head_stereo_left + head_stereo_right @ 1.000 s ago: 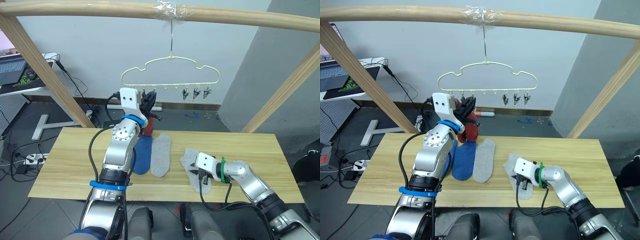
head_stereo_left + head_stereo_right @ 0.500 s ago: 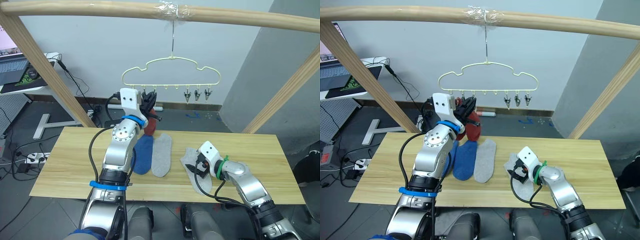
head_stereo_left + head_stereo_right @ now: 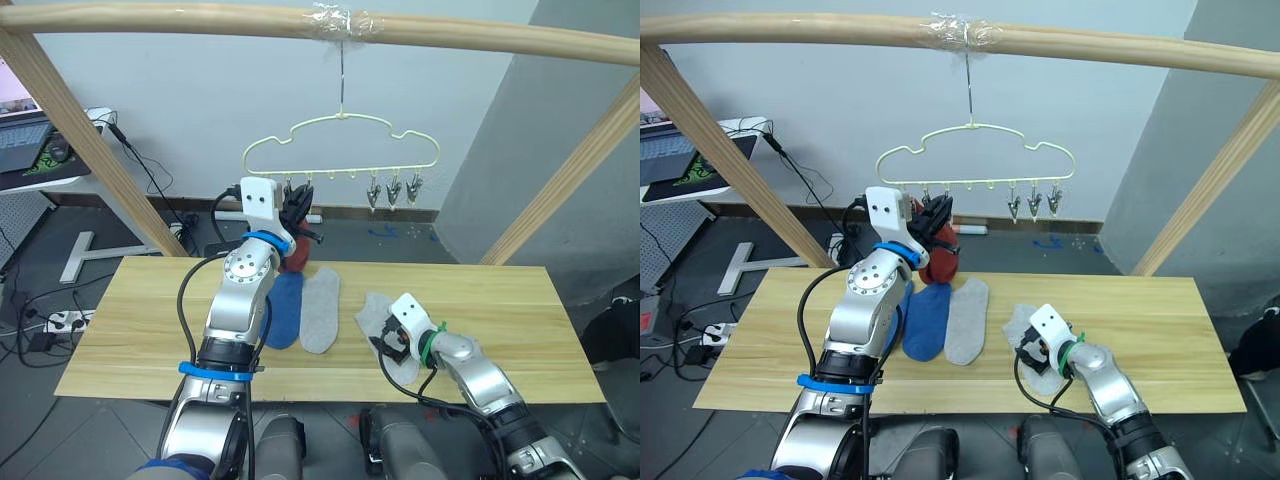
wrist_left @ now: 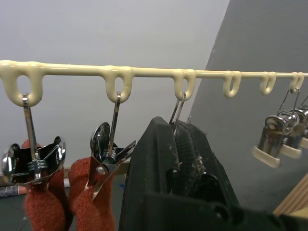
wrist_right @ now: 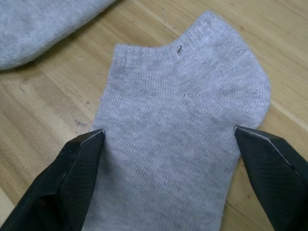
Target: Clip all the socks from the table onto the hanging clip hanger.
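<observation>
The pale yellow clip hanger (image 3: pixel 340 146) hangs by its hook from a wooden bar. My left gripper (image 3: pixel 296 206) is raised to its bottom row of clips and is shut on the third clip (image 4: pixel 177 126). Two rust red socks (image 4: pixel 62 202) hang from the two clips beside it. On the table (image 3: pixel 140 330) lie a blue sock (image 3: pixel 285 312), a light grey sock (image 3: pixel 322 310) and a second grey sock (image 5: pixel 192 101). My right gripper (image 5: pixel 171 139) is open low over this second grey sock, one fingertip on each side of it.
Slanted wooden posts (image 3: pixel 80 140) hold the top bar (image 3: pixel 200 18) on both sides of the table. Three bare metal clips (image 3: pixel 392 190) hang at the hanger's right end. A small white desk with a laptop (image 3: pixel 25 140) stands at the far left.
My right gripper has moved a little to the left and come down over the grey sock, its fingers now straddling it. The left gripper has stayed at the clip.
</observation>
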